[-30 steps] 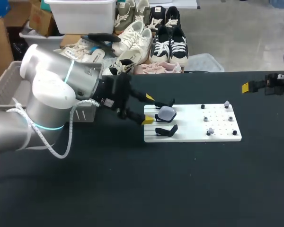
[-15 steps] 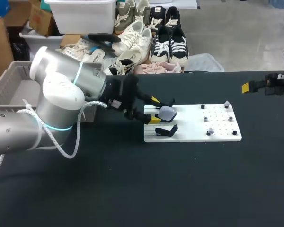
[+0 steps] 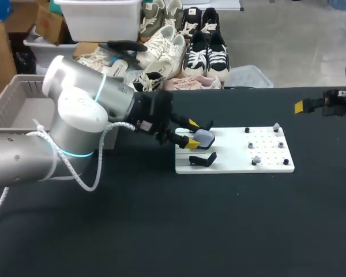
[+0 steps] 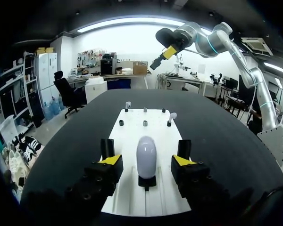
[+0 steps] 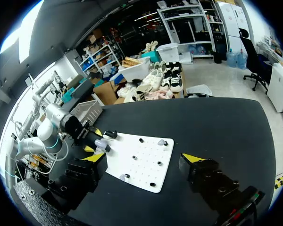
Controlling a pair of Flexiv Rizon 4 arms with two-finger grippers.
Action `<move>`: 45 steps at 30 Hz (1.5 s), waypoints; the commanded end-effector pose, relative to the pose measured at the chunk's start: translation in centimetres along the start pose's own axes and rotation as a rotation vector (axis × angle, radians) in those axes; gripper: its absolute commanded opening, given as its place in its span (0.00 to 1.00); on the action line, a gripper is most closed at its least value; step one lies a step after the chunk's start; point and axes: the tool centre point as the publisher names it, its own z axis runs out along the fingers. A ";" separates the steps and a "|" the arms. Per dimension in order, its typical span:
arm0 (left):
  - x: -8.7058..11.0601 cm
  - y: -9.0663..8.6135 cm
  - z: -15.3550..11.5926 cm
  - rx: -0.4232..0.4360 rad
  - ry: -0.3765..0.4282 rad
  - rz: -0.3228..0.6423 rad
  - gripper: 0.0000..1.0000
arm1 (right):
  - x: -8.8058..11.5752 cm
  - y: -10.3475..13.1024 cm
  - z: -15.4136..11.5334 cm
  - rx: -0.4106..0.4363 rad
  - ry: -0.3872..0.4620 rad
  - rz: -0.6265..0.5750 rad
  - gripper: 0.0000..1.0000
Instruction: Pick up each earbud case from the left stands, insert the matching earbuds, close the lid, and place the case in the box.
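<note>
A pale rounded earbud case point(image 3: 204, 137) sits upright on a black stand at the left end of the white board point(image 3: 236, 164). My left gripper point(image 3: 190, 132) straddles it. In the left wrist view the case point(image 4: 146, 153) stands between the yellow-tipped fingers point(image 4: 111, 160) of that gripper point(image 4: 147, 161), with a gap on each side, so the gripper is open. A second black stand point(image 3: 203, 158) nearer me is bare. Two pale earbuds point(image 3: 276, 127) point(image 3: 256, 160) sit on pegs at the board's right end. My right gripper point(image 3: 311, 105) hangs open at the far right, holding nothing.
A grey slatted basket point(image 3: 14, 104) stands at the table's left edge behind my left arm. Small black pegs point(image 3: 249, 145) dot the board's right half. In the right wrist view the board point(image 5: 146, 174) lies ahead of my right gripper point(image 5: 144, 160).
My left gripper has slid right along the board until its fingers flank the case, and the fingers have narrowed. The right arm has not moved.
</note>
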 end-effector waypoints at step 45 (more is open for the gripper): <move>0.5 0.4 1.3 0.011 0.012 0.002 0.00 | 0.0 0.0 0.0 0.000 0.000 0.000 1.00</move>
